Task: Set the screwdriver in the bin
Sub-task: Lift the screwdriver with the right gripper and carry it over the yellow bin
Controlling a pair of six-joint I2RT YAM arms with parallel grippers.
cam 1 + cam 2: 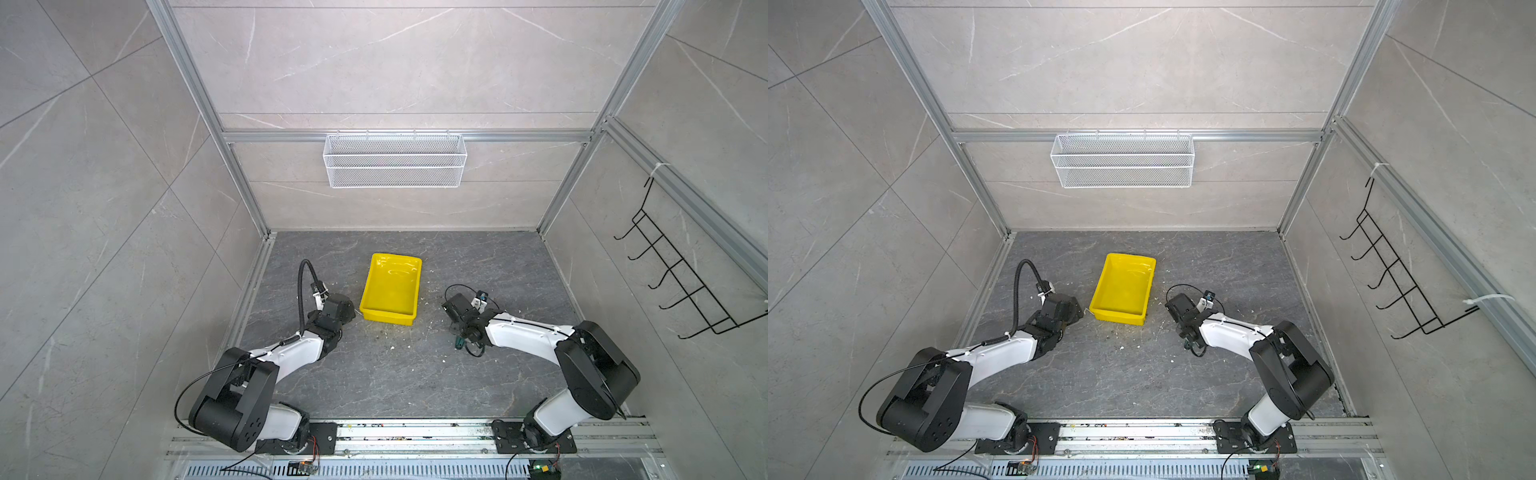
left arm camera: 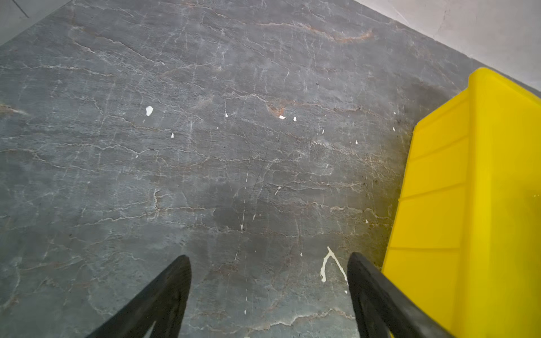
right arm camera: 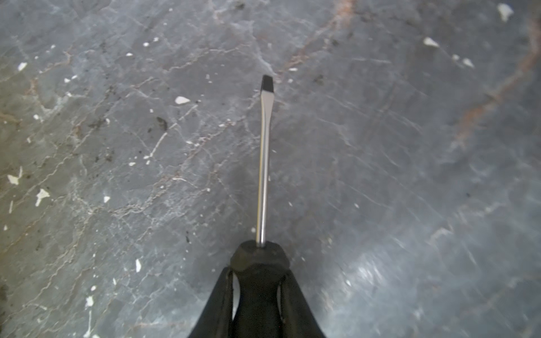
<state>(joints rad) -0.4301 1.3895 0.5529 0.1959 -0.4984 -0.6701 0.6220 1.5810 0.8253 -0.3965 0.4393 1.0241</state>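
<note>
Yellow bin point(image 1: 388, 319) sits mid grey table point(image 1: 395, 382). Table has white specks point(image 2: 149, 110). R claw point(image 3: 259, 278) clamped on screwdriver point(image 3: 263, 164) handle; shaft sticks out front, flat tip over table. Screwdriver outside bin, off to its right, well apart. L claw point(image 2: 269, 260) fingers spread wide, gripping nothing, just beside bin's left wall.

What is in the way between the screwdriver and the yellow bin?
Nothing visible. The right hand is shut on the screwdriver, and only tabletop with tiny white flecks lies between it and the yellow bin. The left hand is on the bin's far side.
</note>
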